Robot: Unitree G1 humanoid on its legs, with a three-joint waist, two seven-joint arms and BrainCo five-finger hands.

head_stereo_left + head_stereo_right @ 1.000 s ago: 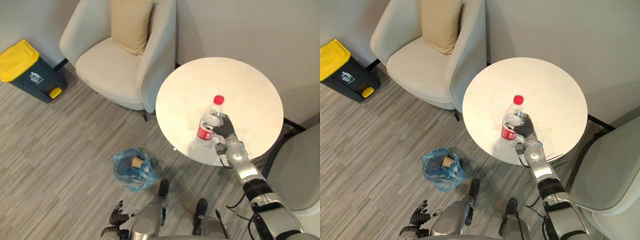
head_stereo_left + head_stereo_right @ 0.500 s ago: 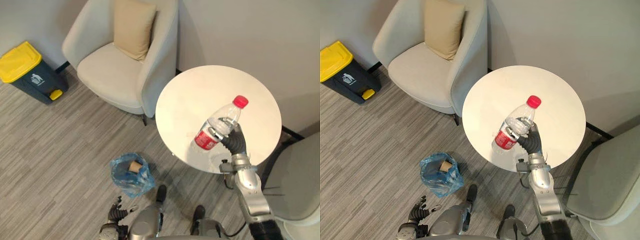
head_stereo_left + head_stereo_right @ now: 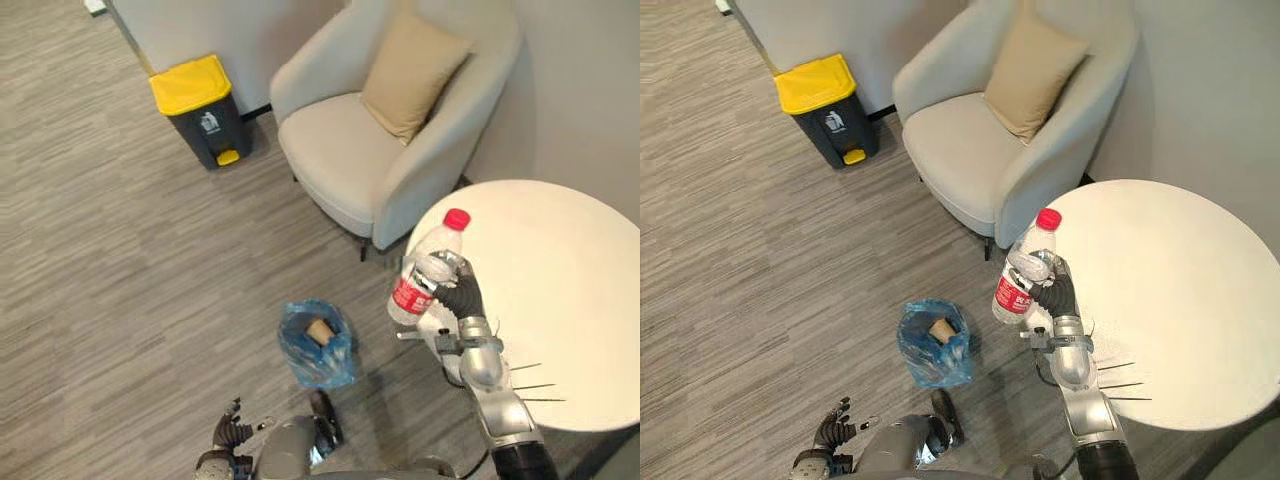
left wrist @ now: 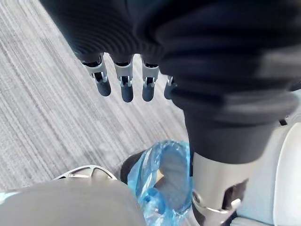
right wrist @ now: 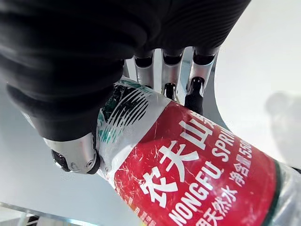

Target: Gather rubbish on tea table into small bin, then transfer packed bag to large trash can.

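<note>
- The round white tea table (image 3: 585, 290) fills the right side of the frame, its top bare as far as I can see.
- The dark large trash can with a yellow lid (image 3: 198, 108) stands by the wall at upper left, well apart from everything else; it matters only later.
- The small bin lined with a blue plastic bag (image 3: 330, 362) sits on the floor at lower centre, mouth up, with something brown already inside.
- The clear plastic bottle with a red cap and red label (image 3: 428, 262) is held up at the table's left rim. Its long axis is nearly upright, cap tipped toward the upper right and base toward the lower left.
- The bin lies down and to the left of that base, so I'd guess the drop needs a carry that way and a lowering.
- The right hand (image 3: 462, 298) has its fingers (image 5: 171, 75) and thumb wrapped round the bottle's middle.
- The left hand (image 3: 228, 437) hangs at the bottom edge, fingers loosely straight and holding nothing. It is nearer the bin but idle.
</note>
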